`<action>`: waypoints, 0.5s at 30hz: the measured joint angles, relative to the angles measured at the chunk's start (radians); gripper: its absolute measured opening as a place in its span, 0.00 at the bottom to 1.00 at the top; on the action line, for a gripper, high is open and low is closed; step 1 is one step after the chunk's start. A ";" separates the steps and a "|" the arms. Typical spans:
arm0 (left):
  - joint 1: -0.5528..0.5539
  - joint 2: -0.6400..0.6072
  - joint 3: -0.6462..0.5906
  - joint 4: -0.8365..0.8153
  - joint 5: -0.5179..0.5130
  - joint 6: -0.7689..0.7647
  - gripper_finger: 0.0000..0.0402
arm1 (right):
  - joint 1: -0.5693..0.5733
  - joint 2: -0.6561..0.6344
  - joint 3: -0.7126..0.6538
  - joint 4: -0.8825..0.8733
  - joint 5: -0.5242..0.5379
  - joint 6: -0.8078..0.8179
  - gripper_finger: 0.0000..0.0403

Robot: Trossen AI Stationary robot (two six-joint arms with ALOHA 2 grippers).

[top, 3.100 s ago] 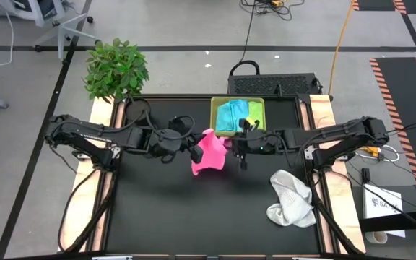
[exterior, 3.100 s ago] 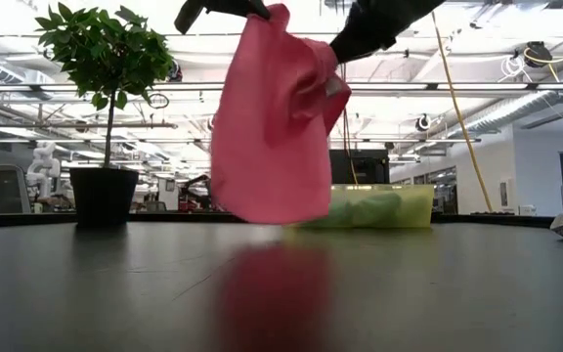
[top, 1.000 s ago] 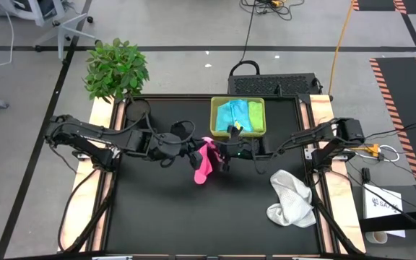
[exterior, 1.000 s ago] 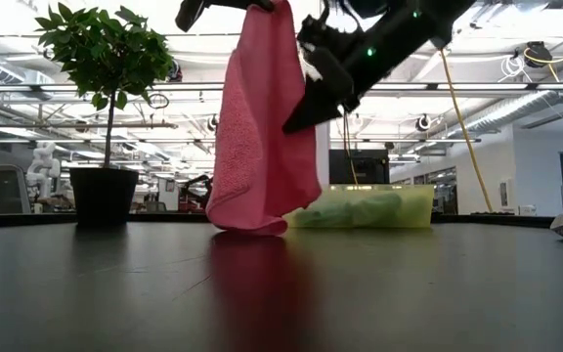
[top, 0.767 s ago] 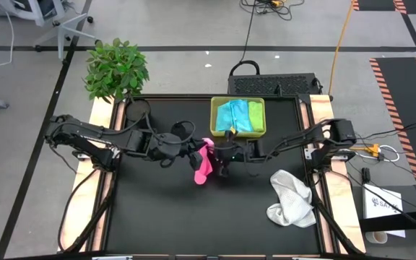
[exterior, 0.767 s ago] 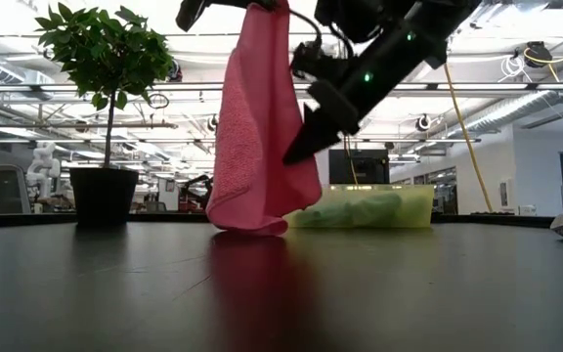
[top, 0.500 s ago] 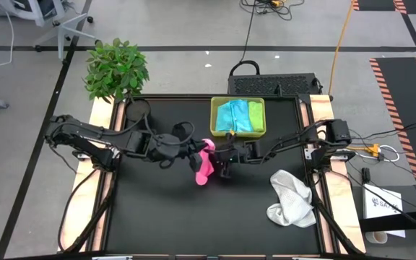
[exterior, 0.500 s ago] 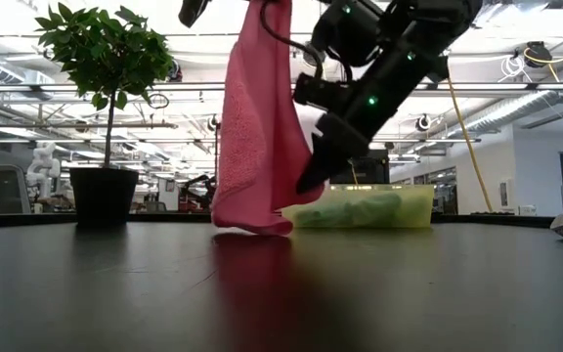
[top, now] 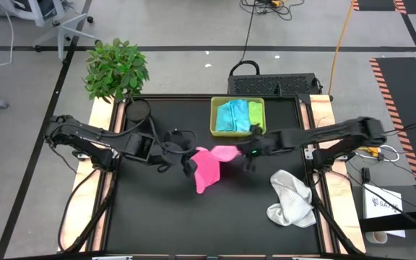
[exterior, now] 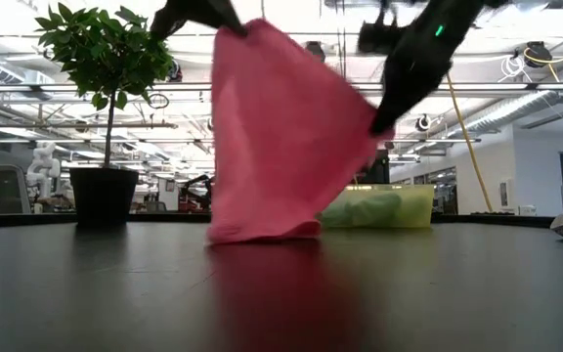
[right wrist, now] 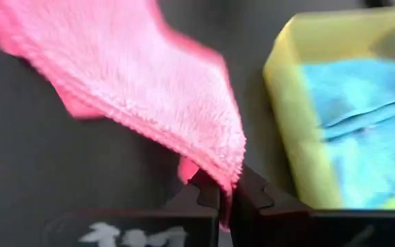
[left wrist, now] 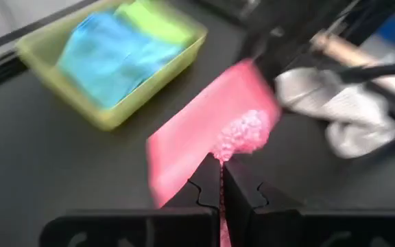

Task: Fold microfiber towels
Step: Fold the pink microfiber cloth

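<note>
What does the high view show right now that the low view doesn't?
Only the high view shows the light blue towel and lime green towel lying side by side in the tray, the whole white towel crumpled on the table's right side, and which arm is which. Only the low view shows the pink towel hanging spread between the grippers with its bottom edge down at the tabletop. Both show the left gripper and right gripper shut on the pink towel's corners, and the potted plant.
</note>
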 joint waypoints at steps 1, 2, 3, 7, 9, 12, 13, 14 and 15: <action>0.004 0.000 0.000 -0.032 -0.010 -0.013 0.01 | -0.001 -0.047 0.000 -0.015 0.002 0.002 0.00; 0.010 0.000 0.000 -0.049 -0.023 -0.019 0.01 | -0.004 -0.091 0.000 -0.021 0.010 0.002 0.00; 0.019 0.000 0.000 -0.052 -0.033 -0.017 0.01 | -0.008 -0.133 0.000 -0.024 0.029 -0.004 0.00; 0.066 -0.003 0.000 0.019 -0.079 0.048 0.01 | -0.047 -0.268 0.000 0.000 0.048 -0.006 0.00; 0.089 -0.009 0.000 0.077 -0.081 0.091 0.01 | -0.063 -0.310 0.000 0.002 0.010 0.024 0.00; 0.111 -0.023 0.000 0.133 -0.042 0.129 0.01 | -0.070 -0.351 0.000 -0.007 -0.084 0.079 0.00; 0.112 -0.032 -0.002 0.132 -0.017 0.128 0.01 | -0.066 -0.360 0.001 -0.006 -0.125 0.103 0.00; 0.111 -0.038 -0.001 0.140 0.017 0.120 0.01 | -0.059 -0.367 0.001 -0.010 -0.178 0.129 0.00; 0.105 -0.043 0.001 0.149 0.059 0.104 0.01 | -0.050 -0.371 0.000 -0.015 -0.241 0.158 0.00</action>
